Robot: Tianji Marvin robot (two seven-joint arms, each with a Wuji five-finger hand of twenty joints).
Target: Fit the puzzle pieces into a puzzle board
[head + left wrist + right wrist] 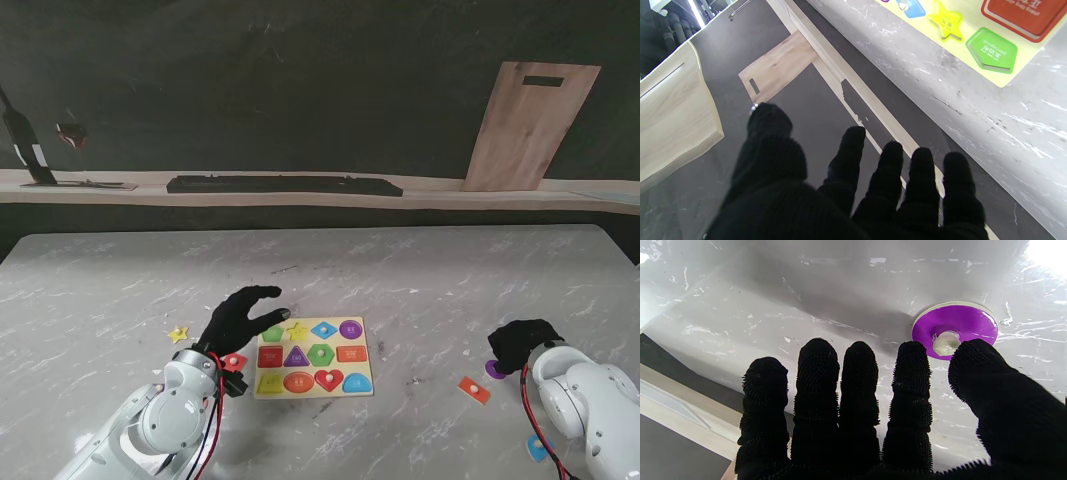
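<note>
Grey marbled tabletop (400, 270) before a dark wall, with a wooden board (528, 125) leaning at the back right. Around the middle from front to back, slightly left of centre, a yellow puzzle board (313, 357) holding coloured shape pieces. Left robot hand (240, 318), black-gloved, fingers spread and holding nothing, hovering at the board's far left corner. Loose yellow star piece (178, 334) left of it. Right robot hand (522, 343) toward the front right, fingers straight and apart, thumb tip beside the knob of a purple round piece (953, 327). Orange piece (474, 389) between board and right robot hand.
</note>
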